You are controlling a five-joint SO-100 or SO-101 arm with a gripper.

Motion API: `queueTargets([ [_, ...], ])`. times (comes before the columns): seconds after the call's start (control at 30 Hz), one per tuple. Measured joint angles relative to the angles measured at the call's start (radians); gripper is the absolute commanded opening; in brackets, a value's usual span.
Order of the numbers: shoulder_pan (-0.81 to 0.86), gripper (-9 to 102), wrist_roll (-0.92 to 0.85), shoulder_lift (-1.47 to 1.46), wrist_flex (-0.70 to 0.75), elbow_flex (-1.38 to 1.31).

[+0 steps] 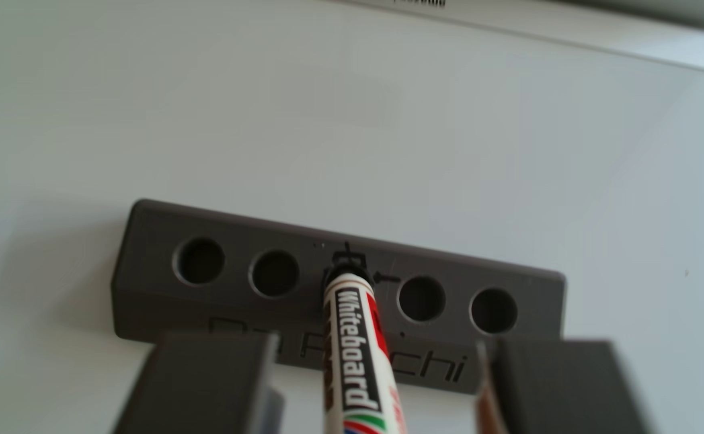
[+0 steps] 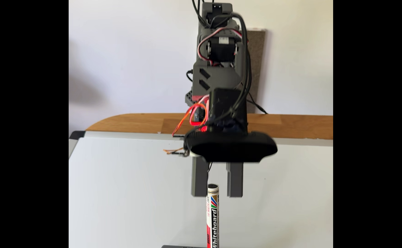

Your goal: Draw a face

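A white whiteboard marker (image 1: 354, 334) (image 2: 213, 214) with a red stripe stands upright, tip down, in the middle hole of a grey five-hole block (image 1: 216, 309) (image 2: 185, 246) engraved "Da Pinchi". Small black scratch marks ring that hole. My gripper (image 1: 377, 340) (image 2: 216, 196) is open. Its grey fingers (image 1: 208, 384) (image 2: 235, 181) stand on either side of the marker's upper barrel, and I see a gap on each side. The block rests on a whiteboard (image 1: 341, 125) (image 2: 123, 190). The face's ink strokes are out of view.
The whiteboard's pale frame (image 1: 592, 37) (image 2: 123, 134) runs along its far edge, with a wooden tabletop (image 2: 135, 122) behind it. A black camera (image 2: 231, 147) sits on the wrist above the fingers, with loose red and orange wires (image 2: 192, 116) beside it. Bare board lies around the block.
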State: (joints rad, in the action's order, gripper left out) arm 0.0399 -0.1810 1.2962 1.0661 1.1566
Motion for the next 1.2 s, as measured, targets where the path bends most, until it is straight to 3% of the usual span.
queueTargets([
  [1.2, 0.009, 100, -0.041, -0.049, 0.11, 0.008],
])
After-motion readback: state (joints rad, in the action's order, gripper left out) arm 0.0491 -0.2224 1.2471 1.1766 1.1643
